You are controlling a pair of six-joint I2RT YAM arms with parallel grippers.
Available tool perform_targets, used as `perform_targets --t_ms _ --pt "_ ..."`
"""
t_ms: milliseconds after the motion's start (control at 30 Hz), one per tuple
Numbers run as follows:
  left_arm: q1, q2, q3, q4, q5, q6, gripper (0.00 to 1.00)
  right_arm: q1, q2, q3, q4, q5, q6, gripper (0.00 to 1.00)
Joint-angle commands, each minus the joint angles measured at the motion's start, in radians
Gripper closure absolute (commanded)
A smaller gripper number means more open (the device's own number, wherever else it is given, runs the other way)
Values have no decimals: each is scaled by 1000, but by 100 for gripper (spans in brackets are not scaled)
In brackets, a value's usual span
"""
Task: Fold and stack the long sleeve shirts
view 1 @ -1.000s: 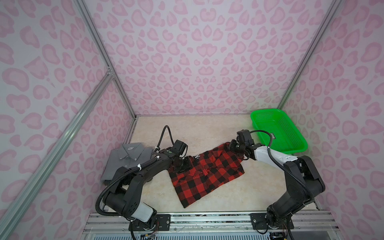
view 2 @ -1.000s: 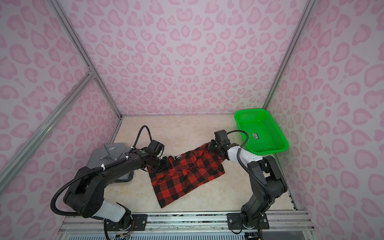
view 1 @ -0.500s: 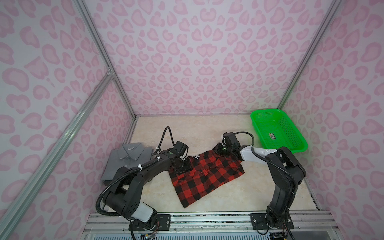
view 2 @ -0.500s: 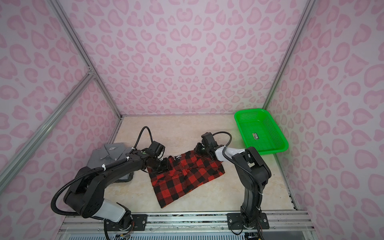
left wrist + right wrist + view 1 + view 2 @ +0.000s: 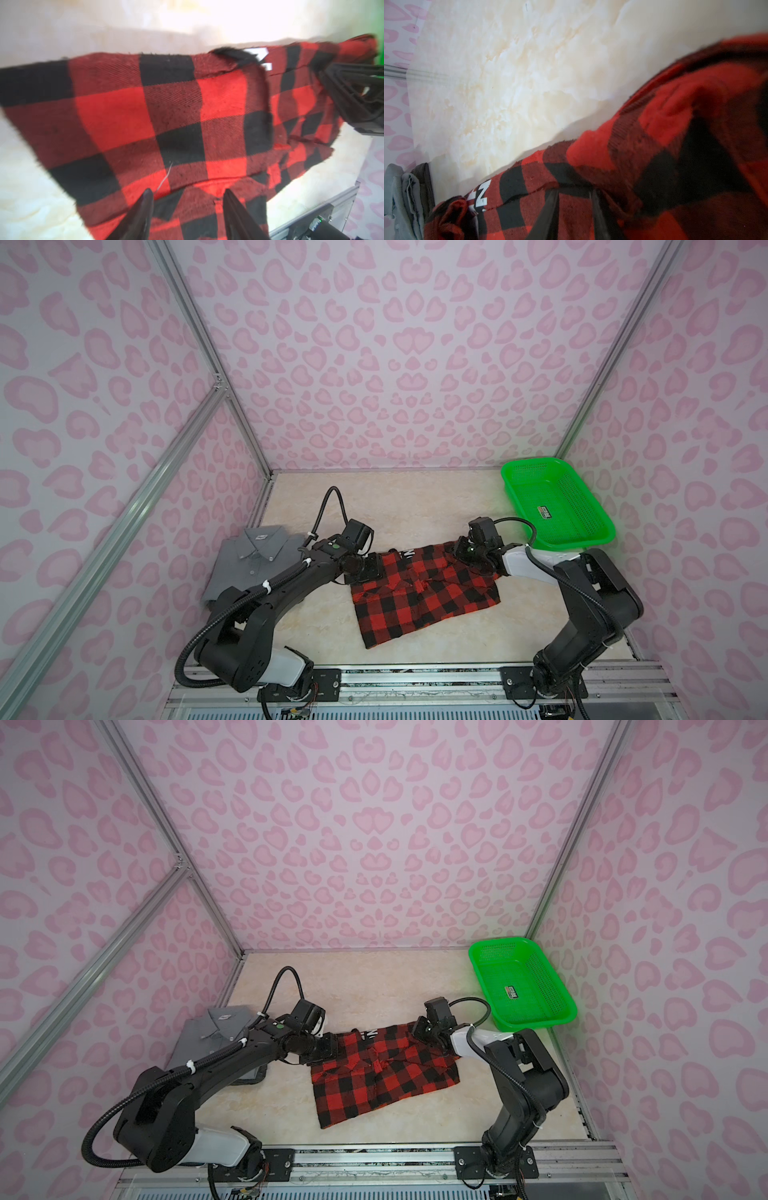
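Left wrist: left end effector [image 5: 187, 192] half-open over checked shirt [image 5: 166, 108]; right end effector [image 5: 574, 196] narrow, grip unclear.

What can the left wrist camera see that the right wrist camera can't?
Only the left wrist view shows the right end effector and a green sliver of the basket. Only the right wrist view shows the folded grey shirt. Both show the red-and-black checked shirt, its white label and the marble table.
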Motion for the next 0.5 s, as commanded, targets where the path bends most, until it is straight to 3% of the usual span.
perform_targets --t_ms 0,133,300,400,467 --pt "0 -55 -10 -41 -21 45 38 11 -66 -29 -71 45 -20 64" --pt "4 -108 -62 -55 -70 49 30 66 -145 -12 -163 71 -57 56" --pt "9 -179 -138 -50 -114 15 19 223 -199 79 -284 148 -128 46" --pt "12 -219 -163 -54 -150 -10 16 282 -181 115 -284 120 -151 44" --pt "16 -246 -179 -55 -186 -32 2 307 -154 130 -264 78 -158 43"
